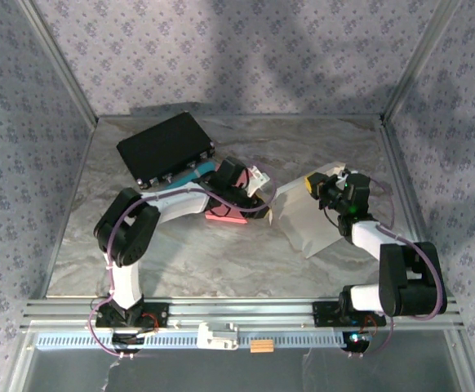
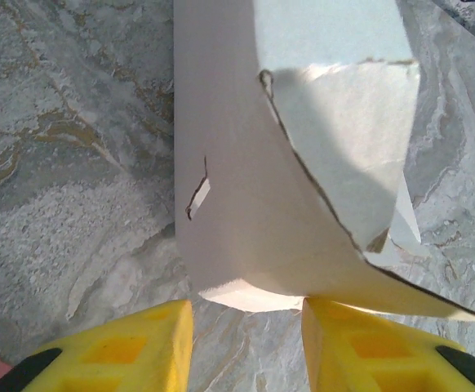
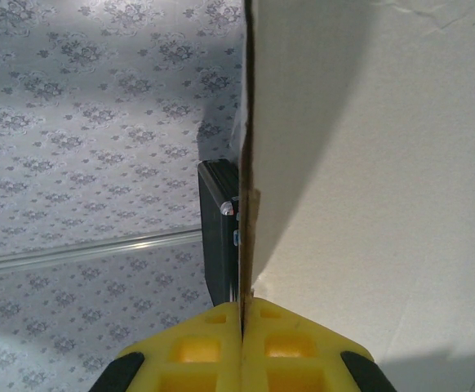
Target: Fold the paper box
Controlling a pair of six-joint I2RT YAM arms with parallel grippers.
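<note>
Paper box, right of table centre, half folded.
Right gripper pinches a panel edge; left gripper stands part open around the curled flap, which I'd push over squarely, not crumple.

Left claw parted — curled paper box edge between its 2 fingers.

2 black-white arms, yellow fingers
</note>
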